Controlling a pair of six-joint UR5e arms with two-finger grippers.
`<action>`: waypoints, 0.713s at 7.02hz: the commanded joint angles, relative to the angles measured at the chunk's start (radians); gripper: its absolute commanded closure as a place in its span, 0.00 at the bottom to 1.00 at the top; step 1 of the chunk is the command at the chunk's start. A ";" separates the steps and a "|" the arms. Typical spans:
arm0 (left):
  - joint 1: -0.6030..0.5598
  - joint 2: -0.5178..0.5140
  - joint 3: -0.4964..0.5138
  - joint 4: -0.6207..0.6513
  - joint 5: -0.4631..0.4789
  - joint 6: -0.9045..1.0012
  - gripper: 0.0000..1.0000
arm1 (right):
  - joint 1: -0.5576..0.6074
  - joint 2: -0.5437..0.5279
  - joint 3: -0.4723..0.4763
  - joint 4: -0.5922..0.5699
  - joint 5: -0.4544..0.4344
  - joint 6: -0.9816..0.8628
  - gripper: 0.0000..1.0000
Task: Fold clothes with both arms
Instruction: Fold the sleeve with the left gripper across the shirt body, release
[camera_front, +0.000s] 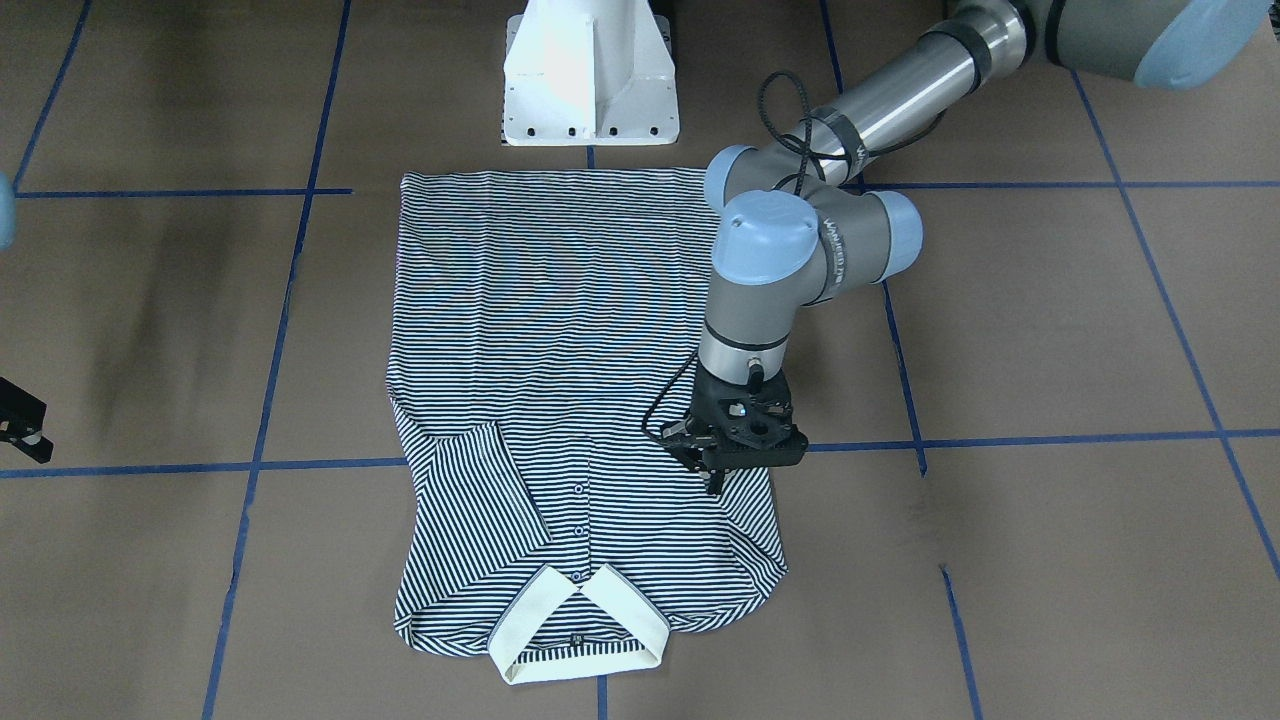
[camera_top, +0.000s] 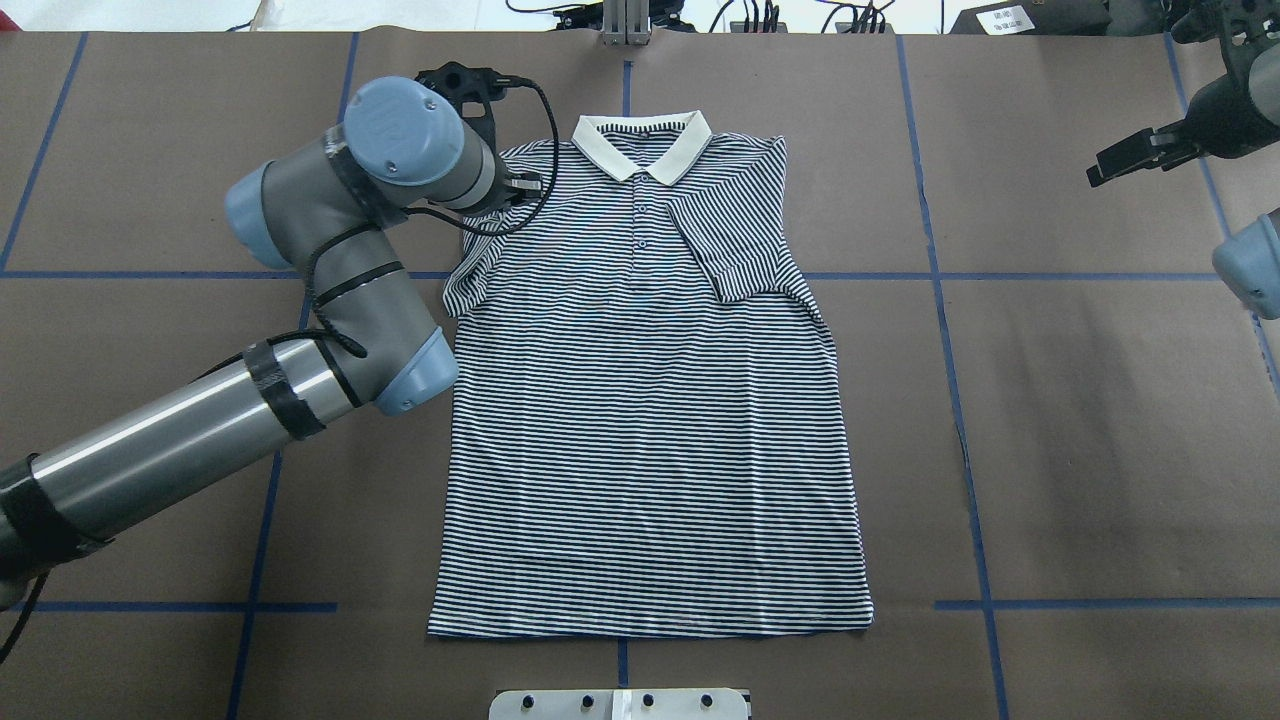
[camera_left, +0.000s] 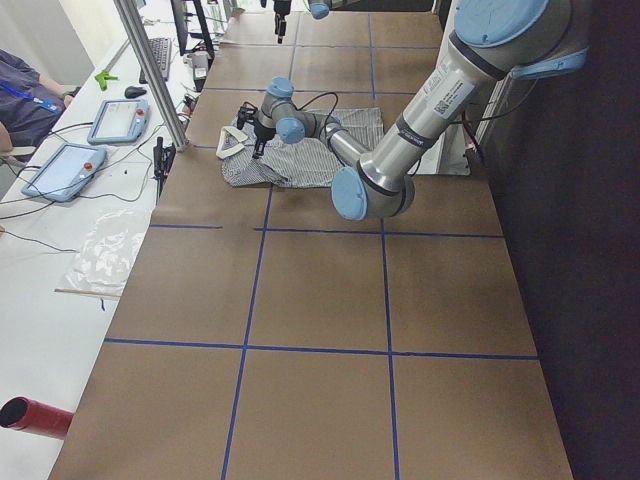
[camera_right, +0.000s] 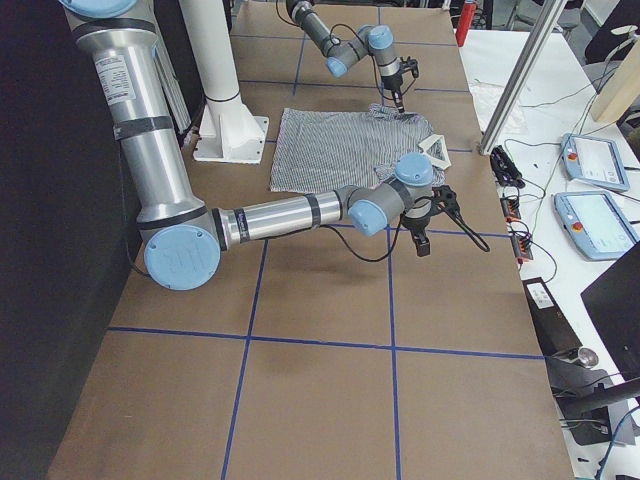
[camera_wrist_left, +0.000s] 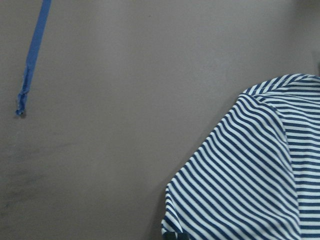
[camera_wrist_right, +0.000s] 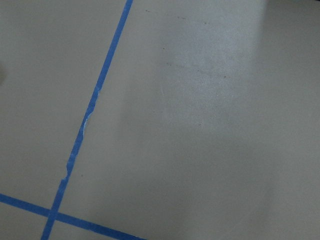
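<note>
My left claw looked pinched on sleeve of polo shirt; thin hold, cloth could slip mid-fold, bunching. Right claw: empty; open or shut, couldn't tell.

a striped shirt sleeve fills the lower right on brown table paper; blue tape line upper left

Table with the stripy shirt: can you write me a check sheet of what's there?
Surface: brown table, blue tape lines.
Job's things: polo shirt flat, front up; sleeve on robot's right folded onto chest.
Clutter: nothing seen.
Grippers: left gripper down at other sleeve; right gripper over bare table; left shut; right open or shut, cannot tell.
Cables: black cable loops along left arm.
Surroundings: white pedestal base; side bench with tablets.
</note>
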 joint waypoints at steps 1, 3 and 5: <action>0.034 -0.059 0.072 0.002 0.018 -0.049 1.00 | -0.001 0.000 0.000 0.000 0.000 0.000 0.00; 0.039 -0.057 0.058 -0.028 0.017 -0.031 0.01 | -0.001 0.000 0.000 0.000 0.000 0.002 0.00; 0.040 -0.046 -0.024 -0.031 -0.011 0.041 0.00 | -0.013 0.011 0.020 0.000 0.001 0.116 0.00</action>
